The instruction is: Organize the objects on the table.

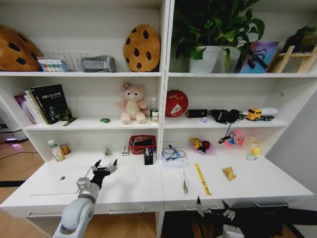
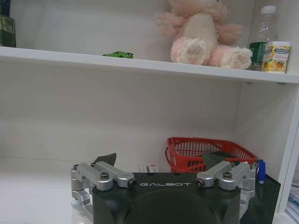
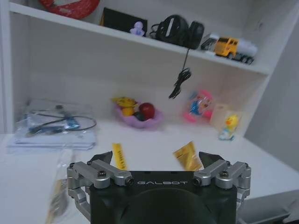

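Left end effector (image 1: 105, 165) gapes empty beside laptop (image 1: 59, 181)

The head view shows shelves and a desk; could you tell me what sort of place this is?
Probably a home study: a white desk built into shelving, holding books, a plush bear and a potted plant.

The word "GALBOT" is printed in pale letters on the black body of the left gripper (image 2: 159, 161) and likewise on the black body of the right gripper (image 3: 159, 158). Writing is seen on the round red tin (image 1: 176, 103) and on the dark book cover (image 1: 51, 101) on the shelf, but it cannot be read.
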### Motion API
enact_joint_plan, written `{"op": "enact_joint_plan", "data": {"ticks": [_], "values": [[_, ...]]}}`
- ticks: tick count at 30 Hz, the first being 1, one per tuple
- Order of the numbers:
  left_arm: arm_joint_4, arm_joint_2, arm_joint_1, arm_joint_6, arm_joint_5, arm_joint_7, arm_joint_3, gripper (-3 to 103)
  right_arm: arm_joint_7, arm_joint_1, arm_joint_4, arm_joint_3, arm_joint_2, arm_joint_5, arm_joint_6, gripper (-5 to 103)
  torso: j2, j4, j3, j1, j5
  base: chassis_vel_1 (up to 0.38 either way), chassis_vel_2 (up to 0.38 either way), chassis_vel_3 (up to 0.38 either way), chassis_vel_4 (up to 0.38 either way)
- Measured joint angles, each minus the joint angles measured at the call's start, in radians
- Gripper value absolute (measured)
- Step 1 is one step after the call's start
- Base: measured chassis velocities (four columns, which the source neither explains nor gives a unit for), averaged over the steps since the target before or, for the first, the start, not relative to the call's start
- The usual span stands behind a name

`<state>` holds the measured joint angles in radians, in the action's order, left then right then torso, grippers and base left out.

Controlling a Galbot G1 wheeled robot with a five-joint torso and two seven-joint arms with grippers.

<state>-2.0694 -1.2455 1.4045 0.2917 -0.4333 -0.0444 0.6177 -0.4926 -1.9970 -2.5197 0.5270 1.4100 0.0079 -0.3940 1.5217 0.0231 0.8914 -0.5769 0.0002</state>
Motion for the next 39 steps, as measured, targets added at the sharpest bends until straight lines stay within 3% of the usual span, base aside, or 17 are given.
{"op": "enact_joint_plan", "data": {"ticks": [3, 4, 6, 7, 9, 10, 12, 13, 15, 26, 39], "values": [[0.0, 0.0, 0.0, 0.0, 0.0, 0.0, 0.0, 100, 0.088, 0.043, 0.037, 0.149, -0.017, -0.015, 0.067, 100, 0.0, 0.0, 0.0, 0.0, -0.0001, 0.0, 0.0, 0.0, 0.0], [0.0, 0.0, 0.0, 0.0, 0.0, 0.0, 0.0, 100, 0.088, 0.043, 0.037, 0.149, -0.017, -0.015, 0.067, 100, 0.0, 0.0, 0.0, 0.0, -0.0001, 0.0, 0.0, 0.0, 0.0], [0.0, 0.0, 0.0, 0.0, 0.0, 0.0, 0.0, 100, 0.284, 0.071, 0.113, 0.281, -0.034, -0.008, 0.176, 100, 0.0, -0.0001, 0.0, 0.0, 0.0001, 0.0, 0.0, 0.0, 0.0], [0.0, 0.0, 0.0, 0.0, 0.0, 0.0, 0.0, 100, 0.284, 0.071, 0.113, 0.281, -0.034, -0.008, 0.176, 100, 0.0, -0.0001, 0.0, 0.0, 0.0001, 0.0, 0.0, 0.0, 0.0], [0.0, 0.0, 0.0, 0.0, 0.0, 0.0, 0.0, 100, 0.464, 0.083, 0.187, 0.395, -0.045, 0.016, 0.277, 100, 0.0, -0.0002, 0.0, 0.0, 0.0002, 0.0, 0.0, 0.0, 0.0], [0.0, 0.0, 0.0, 0.0, 0.0, 0.0, 0.0, 100, 0.464, 0.083, 0.187, 0.395, -0.045, 0.016, 0.277, 100, 0.0, -0.0002, 0.0, 0.0, 0.0002, 0.0, 0.0, 0.0, 0.0], [0.0, 0.0, 0.0, 0.0, 0.0, 0.0, 0.0, 100, 0.558, 0.063, 0.212, 0.459, -0.033, 0.054, 0.331, 100, 0.0, -0.0002, 0.0, 0.0, 0.0003, 0.0, 0.0, 0.0, 0.0], [0.0, 0.0, 0.0, 0.0, 0.0, 0.0, 0.0, 100, 0.558, 0.063, 0.212, 0.459, -0.033, 0.054, 0.331, 100, 0.0, -0.0002, 0.0, 0.0, 0.0003, 0.0, 0.0, 0.0, 0.0], [0.0, 0.0, 0.0, 0.0, 0.0, 0.0, 0.0, 100, 0.643, -0.002, 0.217, 0.507, -0.004, 0.095, 0.407, 100, 0.0, 0.0003, 0.0, 0.0, -0.0001, 0.0, 0.0, 0.0, 0.0], [0.0, 0.0, 0.0, 0.0, 0.0, 0.0, 0.0, 100, 0.679, -0.085, 0.225, 0.493, 0.104, 0.115, 0.574, 100, 0.0, -0.0001, 0.0, 0.0, -0.0003, 0.0, 0.0, 0.0, 0.0], [0.0, 0.0, 0.0, 0.0, 0.0, 0.0, 0.0, 100, 0.672, -0.059, 0.256, 0.463, 0.119, 0.092, 0.586, 100, 0.0, 0.0, 0.0, 0.0, 0.0, -0.118, -0.111, 0.119, 0.12]]}}
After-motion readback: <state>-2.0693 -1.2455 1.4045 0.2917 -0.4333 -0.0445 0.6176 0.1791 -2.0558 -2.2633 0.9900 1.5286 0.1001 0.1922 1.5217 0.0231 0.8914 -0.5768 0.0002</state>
